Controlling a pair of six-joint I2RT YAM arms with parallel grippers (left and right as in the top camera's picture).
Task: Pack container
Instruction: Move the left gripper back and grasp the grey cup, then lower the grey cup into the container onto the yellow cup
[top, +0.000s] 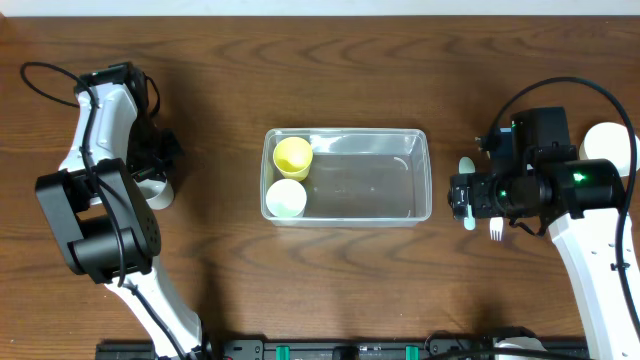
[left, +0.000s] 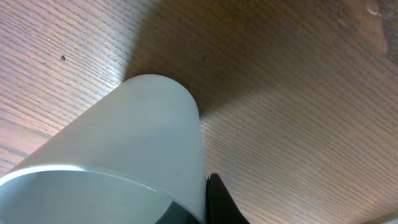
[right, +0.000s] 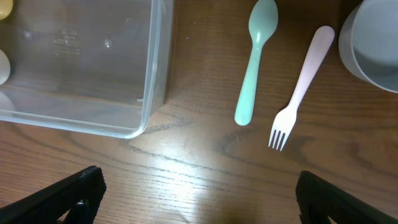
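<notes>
The clear container (top: 372, 186) sits at table centre, with a yellow cup (top: 292, 156) and a pale cup (top: 286, 198) inside at its 9 o'clock end. At 9 o'clock from it, the left gripper (top: 152, 180) has its jaws clamped on a white cup (left: 124, 149). At 3 o'clock, the right gripper (right: 199, 193) has its jaws wide above a green spoon (right: 255, 62) and a pink fork (right: 301, 81).

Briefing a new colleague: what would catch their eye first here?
The clear container sits mid-table, a yellow cup and white cup at its left end. Far left, the left gripper grips a white tumbler; far right, the open right gripper hovers near a green spoon and pink fork.
</notes>
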